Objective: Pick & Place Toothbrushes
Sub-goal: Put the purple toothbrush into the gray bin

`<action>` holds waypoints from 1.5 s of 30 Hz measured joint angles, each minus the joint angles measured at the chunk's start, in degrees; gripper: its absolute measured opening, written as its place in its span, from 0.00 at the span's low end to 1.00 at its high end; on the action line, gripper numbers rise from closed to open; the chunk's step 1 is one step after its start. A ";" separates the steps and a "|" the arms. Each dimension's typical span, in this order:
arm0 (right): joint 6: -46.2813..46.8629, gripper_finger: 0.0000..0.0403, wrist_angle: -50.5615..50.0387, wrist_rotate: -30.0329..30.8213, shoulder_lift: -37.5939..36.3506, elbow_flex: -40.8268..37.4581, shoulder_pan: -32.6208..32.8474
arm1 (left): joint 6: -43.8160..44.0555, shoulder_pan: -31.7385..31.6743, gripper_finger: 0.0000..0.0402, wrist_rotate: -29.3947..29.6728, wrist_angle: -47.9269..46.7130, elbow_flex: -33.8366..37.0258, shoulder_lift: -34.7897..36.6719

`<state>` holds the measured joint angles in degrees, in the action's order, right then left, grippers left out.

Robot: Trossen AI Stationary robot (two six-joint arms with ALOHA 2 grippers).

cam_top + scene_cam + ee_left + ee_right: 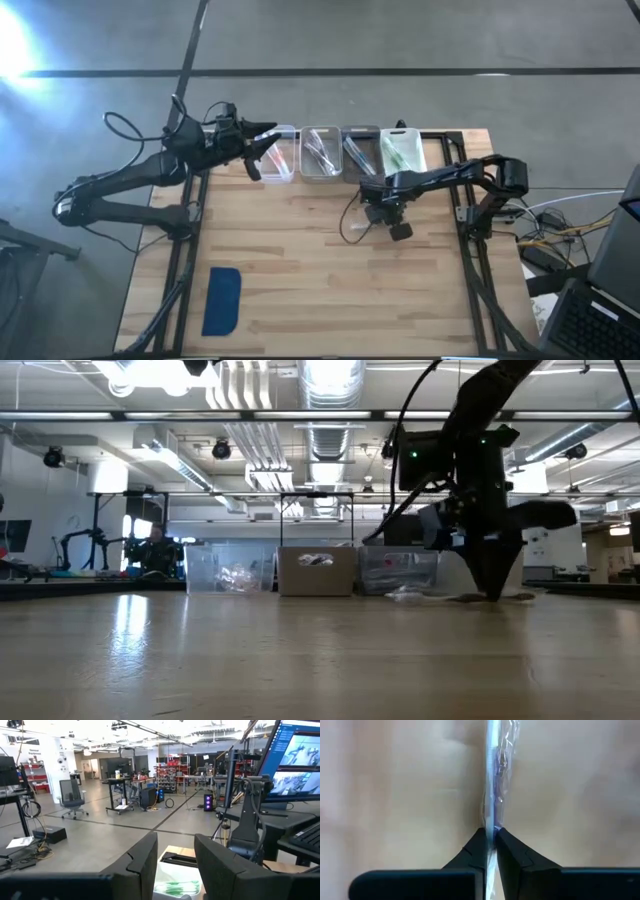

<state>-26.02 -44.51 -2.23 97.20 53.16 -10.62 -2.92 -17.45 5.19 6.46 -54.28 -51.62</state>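
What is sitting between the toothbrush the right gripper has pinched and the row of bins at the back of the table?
Nothing visible. The right gripper is shut on the toothbrush on bare wood just in front of the bins.

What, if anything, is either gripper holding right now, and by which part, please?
The right gripper is shut on a wrapped toothbrush lying on the table, pinching its handle. The left gripper holds nothing.
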 joint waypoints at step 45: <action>36.61 0.03 30.11 0.75 -33.21 17.55 3.74 | 22.57 0.06 0.34 -9.33 17.64 -2.73 -15.25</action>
<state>10.59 -14.41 -1.48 63.98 70.72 -6.87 19.65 -17.40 -4.14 24.10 -57.01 -66.87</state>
